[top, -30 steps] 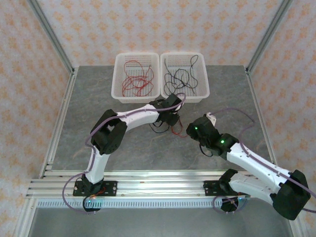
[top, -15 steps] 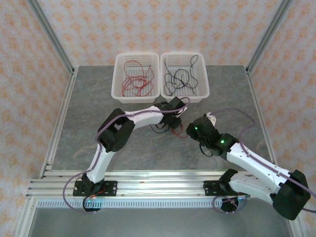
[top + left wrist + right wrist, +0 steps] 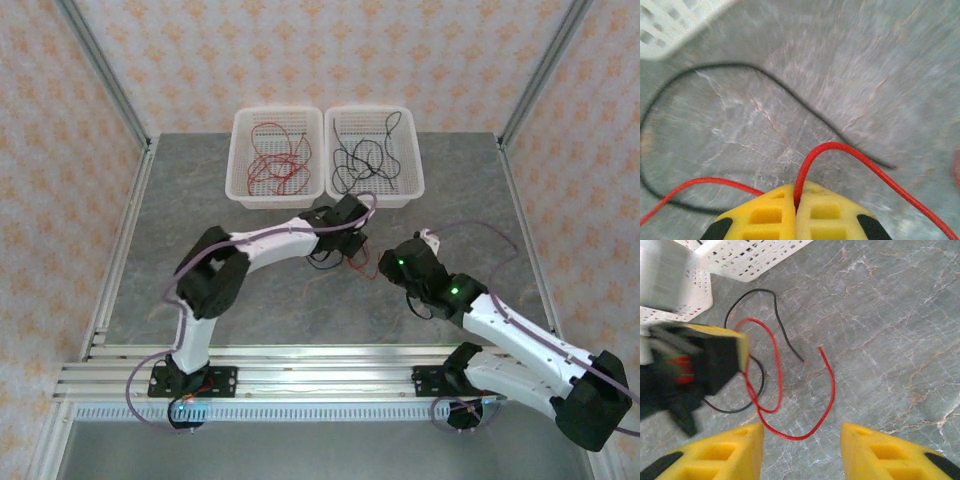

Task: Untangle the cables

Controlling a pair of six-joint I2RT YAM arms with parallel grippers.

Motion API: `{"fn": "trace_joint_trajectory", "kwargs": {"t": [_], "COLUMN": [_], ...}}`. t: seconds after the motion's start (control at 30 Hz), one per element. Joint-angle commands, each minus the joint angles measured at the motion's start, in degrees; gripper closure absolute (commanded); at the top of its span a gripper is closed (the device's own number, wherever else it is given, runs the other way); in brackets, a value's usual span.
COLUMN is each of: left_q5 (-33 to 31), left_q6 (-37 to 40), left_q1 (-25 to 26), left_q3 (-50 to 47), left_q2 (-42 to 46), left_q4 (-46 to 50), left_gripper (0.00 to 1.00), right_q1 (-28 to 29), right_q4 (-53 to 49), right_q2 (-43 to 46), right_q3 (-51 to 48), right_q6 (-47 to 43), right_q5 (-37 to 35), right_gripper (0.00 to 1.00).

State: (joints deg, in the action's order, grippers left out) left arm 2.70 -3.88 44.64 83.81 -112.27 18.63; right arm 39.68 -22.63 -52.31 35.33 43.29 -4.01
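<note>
Table (image 3: 200, 200): grey marble-patterned top. Walls (image 3: 330, 50): pale peach wallpaper, orange floral motif. Aluminium posts (image 3: 105, 75) stand at the corners; a rail (image 3: 320, 380) runs along the near edge.

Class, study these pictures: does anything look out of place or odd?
A red cable and a black cable lie crossed on the table, outside the baskets; the left hand is shut on the red one.
</note>
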Motion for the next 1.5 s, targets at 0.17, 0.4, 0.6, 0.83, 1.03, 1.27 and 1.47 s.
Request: {"fn": "trace_joint_trajectory", "kwargs": {"t": [0.17, 0.4, 0.6, 0.83, 1.03, 1.27, 1.47], "left_q5": [-1.7, -7.2, -10.6, -12.4, -18.9, -25.4, -22.8], "left_q6": [-6.4, -9.5, -12.2, -13.1, -12.5, -11.9, -12.1], "left_q1": [1.3, 1.7, 1.6, 2.0, 2.0, 2.0, 2.5], "left_q3": [-3.5, -4.9, -3.6, -2.9, -1.4, 1.1, 0.8], "left_q2": [17.5, 19.7, 18.6, 18.4, 17.4, 15.8, 17.8], "left_q4": [-1.7, -0.3, 1.4, 2.1, 5.0, 8.4, 7.9], "left_gripper": [1.00, 1.00, 1.00, 1.00, 1.00, 1.00, 1.00], "right_q1": [-0.3, -0.1, 0.5, 1.5, 2.7, 2.9, 2.9], "right_q4": [7.1, 10.6, 8.7, 6.4, 2.2, -3.0, 0.9], "right_q2": [-1.5, 3.4, 3.5, -1.9, -0.4, 2.3, -2.1], "right_q3": [1.7, 3.6, 7.4, 12.8, 14.9, 17.0, 17.1], "right_q6": [-5.8, -7.4, -11.0, -14.0, -14.7, -15.7, -16.7], "right_q5": [2.6, 6.4, 11.1, 9.4, 6.7, 3.9, 4.2], "right_gripper": [0.56, 0.56, 0.54, 0.54, 0.54, 0.54, 0.54]}}
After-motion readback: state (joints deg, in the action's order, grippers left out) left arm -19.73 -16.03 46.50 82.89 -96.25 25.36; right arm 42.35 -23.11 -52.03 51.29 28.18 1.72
